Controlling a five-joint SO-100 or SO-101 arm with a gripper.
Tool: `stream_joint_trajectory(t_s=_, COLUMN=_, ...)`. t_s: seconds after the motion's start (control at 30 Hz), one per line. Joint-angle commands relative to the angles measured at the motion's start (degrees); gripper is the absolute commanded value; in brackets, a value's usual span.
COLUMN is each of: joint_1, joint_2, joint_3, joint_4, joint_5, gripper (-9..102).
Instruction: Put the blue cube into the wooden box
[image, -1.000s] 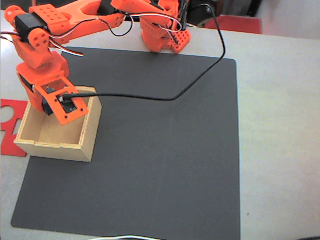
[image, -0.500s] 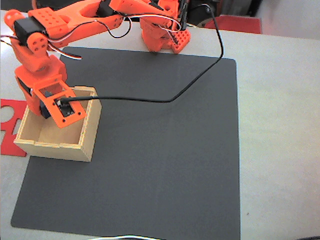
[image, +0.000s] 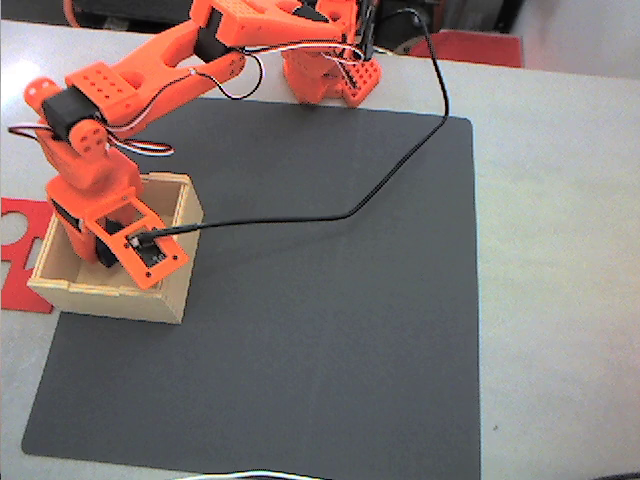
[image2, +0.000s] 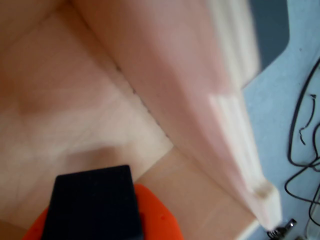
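In the fixed view the orange arm reaches from the top centre of the frame down to the left, its wrist hanging over the wooden box at the left edge of the dark mat. The wrist and its camera mount cover much of the box's inside, so neither the fingers nor the blue cube can be made out there. A black cable loops from the wrist across the mat to the upper part of the frame. A flat red piece lies on the bench at the left edge, partly cut off and partly behind the box.

In the wrist view, which is blurred, the blue cube sits at the lower left against an orange finger and above the box's pale bottom. Only one finger shows, and the lower edge cuts it off, so I cannot tell whether the fingers are clamped on the cube. The box wall runs diagonally to the lower right.
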Motion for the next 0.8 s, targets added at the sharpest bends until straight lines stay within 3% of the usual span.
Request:
stream_joint_trajectory(t_s=0.0, joint_1=-0.88, joint_2=0.0, joint_3=-0.7, joint_4=-0.79, joint_5=-0.53, gripper=10)
stream_joint_trajectory(t_s=0.5, joint_1=-1.76, joint_2=1.23, joint_3=-1.14, joint_4=0.7, joint_5=-0.88, gripper=20)
stream_joint_trajectory(t_s=0.77, joint_1=-2.46, joint_2=5.45, joint_3=-1.85, joint_4=2.81, joint_5=-1.14, gripper=18)
